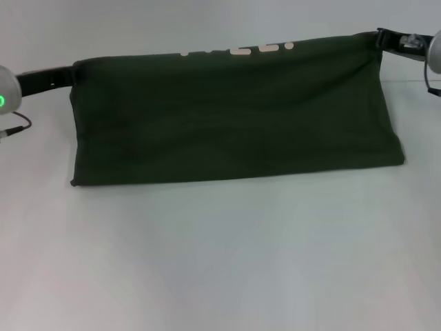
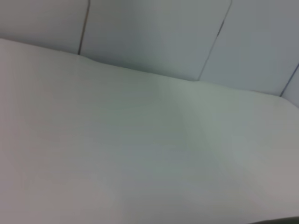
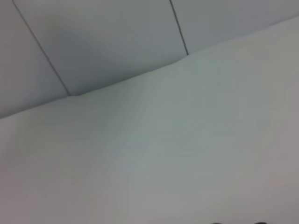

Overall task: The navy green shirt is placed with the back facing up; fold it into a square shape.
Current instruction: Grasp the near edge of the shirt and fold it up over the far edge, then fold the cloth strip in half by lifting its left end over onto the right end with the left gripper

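Note:
The navy green shirt (image 1: 234,114) hangs as a wide dark olive sheet, its top edge stretched taut in the air and its lower edge resting on the white table (image 1: 220,262). Bits of cream lettering peek over the top edge. My left gripper (image 1: 67,73) is shut on the shirt's upper left corner. At the upper right corner my right gripper (image 1: 380,38) is shut on the cloth too. Each wrist view shows just a dark sliver at its bottom edge.
The white table (image 2: 140,154) stretches wide in front of the shirt. Pale wall panels with dark seams (image 2: 154,32) rise behind the table's far edge, and the same wall panels (image 3: 107,37) fill the right wrist view's background.

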{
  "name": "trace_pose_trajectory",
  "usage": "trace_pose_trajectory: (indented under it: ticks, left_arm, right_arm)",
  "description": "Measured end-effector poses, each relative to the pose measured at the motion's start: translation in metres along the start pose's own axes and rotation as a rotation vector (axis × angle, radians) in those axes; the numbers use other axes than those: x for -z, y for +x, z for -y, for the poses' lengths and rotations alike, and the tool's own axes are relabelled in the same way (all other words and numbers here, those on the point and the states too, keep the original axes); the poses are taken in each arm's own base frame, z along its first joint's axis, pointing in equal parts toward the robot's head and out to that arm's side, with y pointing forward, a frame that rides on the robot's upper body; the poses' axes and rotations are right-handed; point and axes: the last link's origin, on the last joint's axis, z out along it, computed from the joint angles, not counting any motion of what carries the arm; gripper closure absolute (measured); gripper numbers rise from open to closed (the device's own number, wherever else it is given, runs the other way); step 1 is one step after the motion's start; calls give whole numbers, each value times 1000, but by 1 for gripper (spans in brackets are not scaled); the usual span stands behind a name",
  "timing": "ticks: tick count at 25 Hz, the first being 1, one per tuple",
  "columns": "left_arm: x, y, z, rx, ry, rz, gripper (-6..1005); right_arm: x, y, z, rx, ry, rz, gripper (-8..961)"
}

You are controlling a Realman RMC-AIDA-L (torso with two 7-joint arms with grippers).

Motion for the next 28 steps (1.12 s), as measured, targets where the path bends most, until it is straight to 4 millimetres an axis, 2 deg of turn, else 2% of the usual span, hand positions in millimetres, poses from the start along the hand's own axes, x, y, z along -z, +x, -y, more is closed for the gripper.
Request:
trace_pose_trajectory:
  ticks: [8, 13, 14, 18, 23, 28]
  left_arm:
    - [-10, -5, -4, 1, 43, -6, 964]
    - [-10, -7, -2, 31, 58, -13, 963]
    - [-10, -8, -1, 34, 63, -14, 963]
    - [-10, -10, 2, 52, 99, -27, 821]
    - [-11, -10, 5, 65, 127, -38, 639]
    - [-5, -17, 8, 75, 95, -25, 420]
  right_arm:
    - [-6, 5, -4, 22, 47, 14, 897]
    - [-7, 6, -4, 41, 58, 18, 787]
    - [-7, 6, -4, 41, 62, 20, 740]
    - [-7, 5, -3, 38, 70, 25, 551]
    - [-6, 6, 1, 31, 77, 26, 438]
    - [1, 8, 18, 14, 87, 13, 326]
